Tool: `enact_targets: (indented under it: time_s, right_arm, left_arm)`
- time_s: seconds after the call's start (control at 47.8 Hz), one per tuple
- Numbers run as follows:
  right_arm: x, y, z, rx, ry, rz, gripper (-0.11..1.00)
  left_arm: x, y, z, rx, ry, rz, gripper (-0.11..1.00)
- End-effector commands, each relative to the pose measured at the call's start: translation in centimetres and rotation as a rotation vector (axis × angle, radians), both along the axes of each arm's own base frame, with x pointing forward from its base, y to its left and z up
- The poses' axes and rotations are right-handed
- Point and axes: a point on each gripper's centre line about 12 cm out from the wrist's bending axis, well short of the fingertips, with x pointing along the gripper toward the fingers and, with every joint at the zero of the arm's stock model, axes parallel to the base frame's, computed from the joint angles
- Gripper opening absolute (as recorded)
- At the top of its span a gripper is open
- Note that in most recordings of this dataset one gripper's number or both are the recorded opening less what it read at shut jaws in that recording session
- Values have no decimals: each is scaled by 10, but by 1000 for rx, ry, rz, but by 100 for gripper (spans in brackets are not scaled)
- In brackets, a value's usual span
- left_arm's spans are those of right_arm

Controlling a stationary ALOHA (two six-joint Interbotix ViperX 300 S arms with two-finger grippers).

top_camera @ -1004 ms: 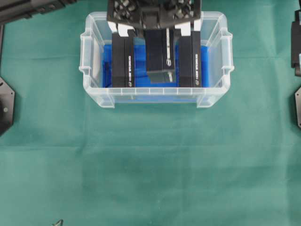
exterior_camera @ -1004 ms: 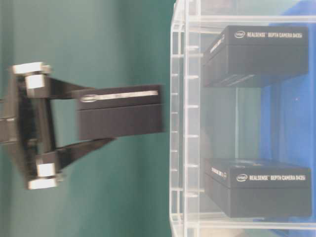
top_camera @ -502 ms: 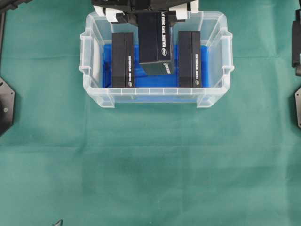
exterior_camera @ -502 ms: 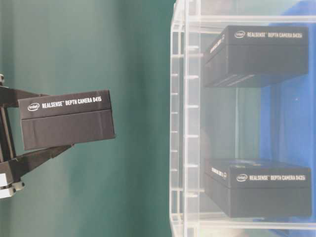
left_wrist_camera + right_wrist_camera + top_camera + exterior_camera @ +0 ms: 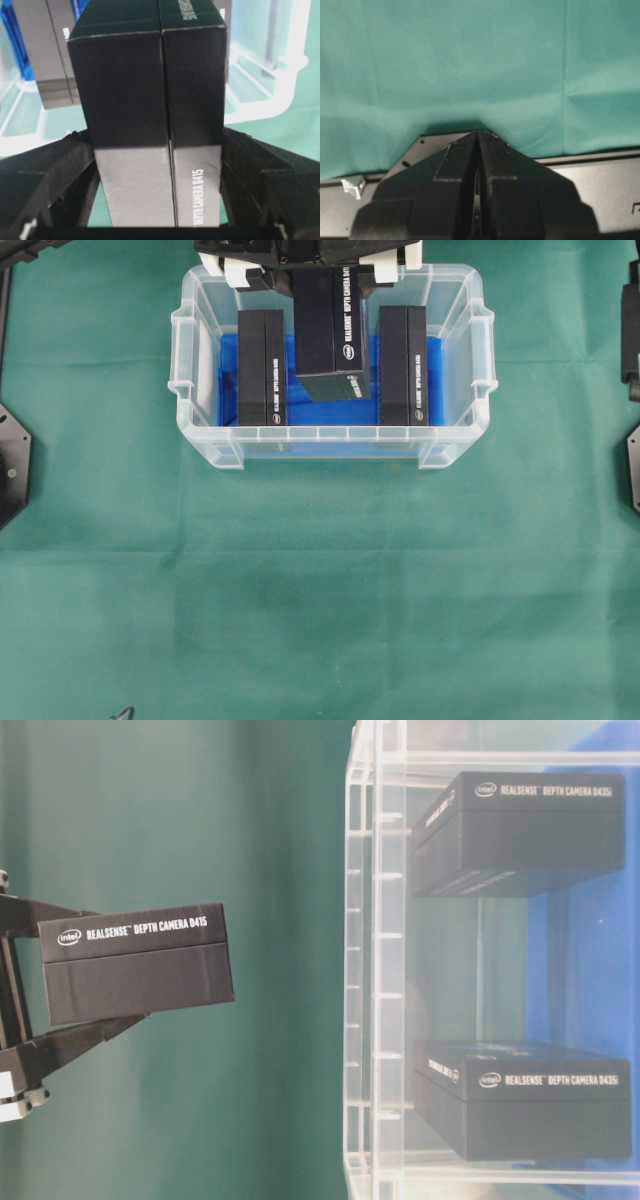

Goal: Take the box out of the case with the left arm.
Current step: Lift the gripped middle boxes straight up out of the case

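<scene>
Green cloth (image 5: 320,590) covers the table; top centre, left gripper (image 5: 157,145) clamps box (image 5: 330,330) above case (image 5: 190,390); right gripper (image 5: 477,150) pressed together.

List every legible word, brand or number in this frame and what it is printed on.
"intel REALSENSE DEPTH CAMERA D415": held box in the left gripper.
"intel REALSENSE DEPTH CAMERA D435i": upper box in the case.
"intel REALSENSE DEPTH CAMERA D435i": lower box.
"DEPTH CAMERA D415", cut off: held box, left wrist view.
"REALSENSE DEPTH CAMERA D41…": held box, overhead view.
Right wrist view: no text.
</scene>
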Motion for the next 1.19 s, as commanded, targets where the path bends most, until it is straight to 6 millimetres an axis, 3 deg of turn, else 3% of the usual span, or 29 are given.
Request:
enact_targets:
  time_s: [0.0,0.899,1.171]
  right_arm:
    - [0,0,7,0,-24,3,1]
    - [1,0,8,0,-25,2,1]
    - [1,0,8,0,-25,1,1]
  left_arm:
    - [-12,-3,23,14,-57,1,63]
    - [-12,-6,21,12,-48,-1,63]
    - [-8,-29,19,0,-44,-21,63]
